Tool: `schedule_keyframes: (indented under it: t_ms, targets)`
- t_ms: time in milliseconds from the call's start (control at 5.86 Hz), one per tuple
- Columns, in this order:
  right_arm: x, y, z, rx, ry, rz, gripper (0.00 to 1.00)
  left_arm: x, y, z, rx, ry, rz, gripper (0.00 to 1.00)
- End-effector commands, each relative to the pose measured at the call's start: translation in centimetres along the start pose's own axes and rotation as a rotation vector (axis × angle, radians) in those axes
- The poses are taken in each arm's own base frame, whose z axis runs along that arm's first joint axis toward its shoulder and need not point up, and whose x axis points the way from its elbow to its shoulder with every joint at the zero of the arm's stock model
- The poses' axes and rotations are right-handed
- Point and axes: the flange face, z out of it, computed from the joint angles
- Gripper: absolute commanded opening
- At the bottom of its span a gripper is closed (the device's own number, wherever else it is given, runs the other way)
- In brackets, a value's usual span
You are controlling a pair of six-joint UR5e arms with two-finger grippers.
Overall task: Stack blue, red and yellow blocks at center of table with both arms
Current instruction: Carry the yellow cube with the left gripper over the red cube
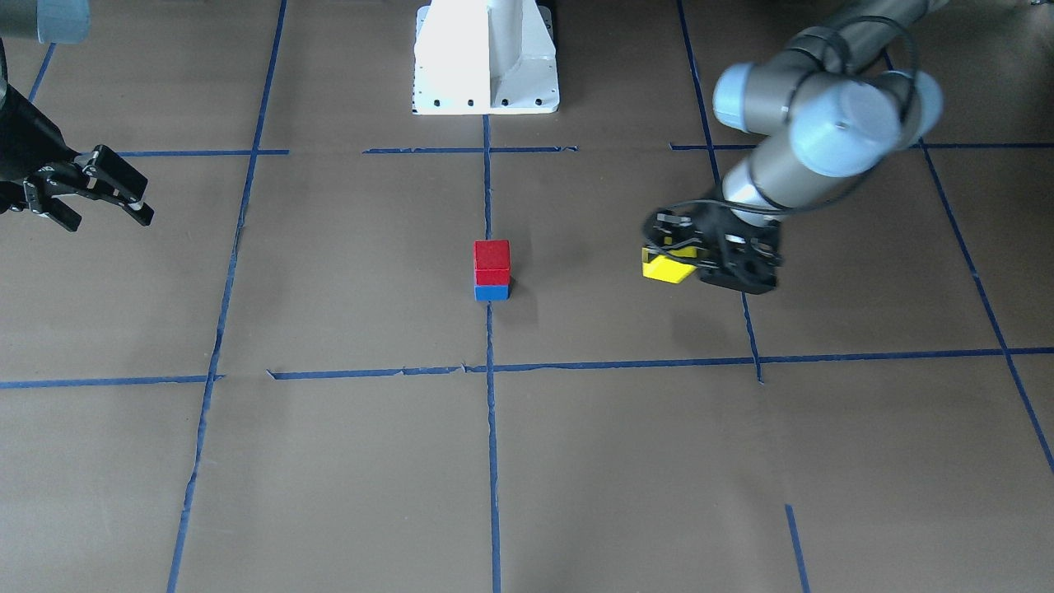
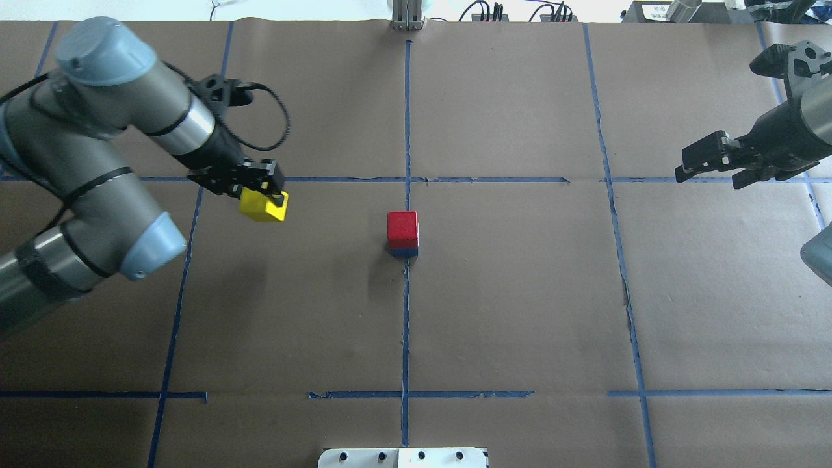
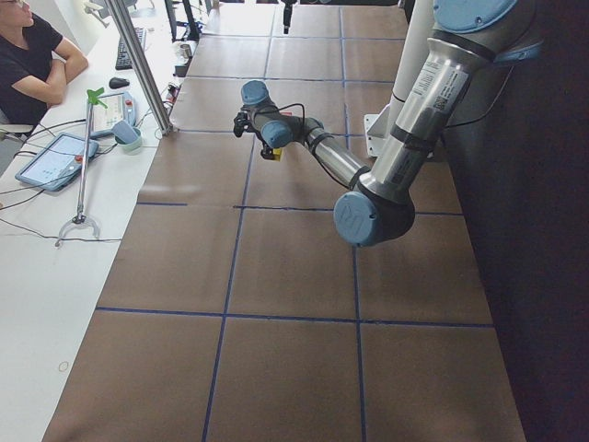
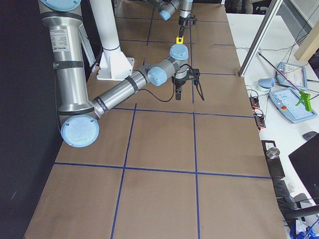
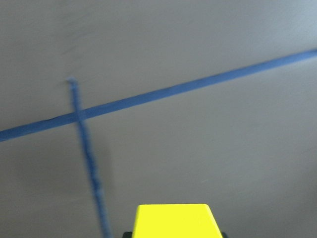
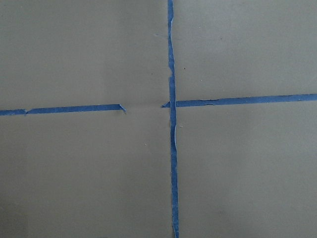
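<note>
The last step is judged begun: the yellow block [image 2: 263, 206] is clamped in the left hand [image 2: 263, 195], nine o'clock of the red block [image 2: 403, 226]. The right hand [image 2: 708, 179] is spread empty; square lowering is needed.

The bench [image 1: 329, 461] is covered with brown paper and divided into rectangles by blue tape lines [image 1: 492, 461], some with gaps. A white side desk [image 3: 37, 276] adjoins its edge and carries a keyboard [image 3: 127, 48], a mouse [image 3: 118, 83] and a tablet-like pendant [image 3: 55, 158]. A person in a black shirt [image 3: 28, 64] sits at the desk.
</note>
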Motion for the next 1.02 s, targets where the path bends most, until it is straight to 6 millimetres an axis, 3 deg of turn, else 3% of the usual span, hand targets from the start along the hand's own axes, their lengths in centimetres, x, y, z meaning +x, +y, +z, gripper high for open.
schedule_keyframes:
  t_ms: [0,171,341,854]
  targets:
    - [1.0,0.0,0.0,0.001,0.008,0.013,1.00,15.0,1.9,-0.4,0.016,-0.136,-0.056,0.00]
    - [1.0,-0.1,0.0,0.002,0.009,0.014,1.00,17.5,2.9,0.6,0.033,-0.153,-0.103,0.00]
    - [1.0,-0.1,0.0,0.002,0.009,0.015,1.00,21.2,4.7,4.0,0.037,-0.187,-0.091,0.00]
    - [1.0,0.1,-0.2,0.003,0.006,0.012,1.00,21.6,3.4,4.8,0.072,-0.222,-0.093,0.00]
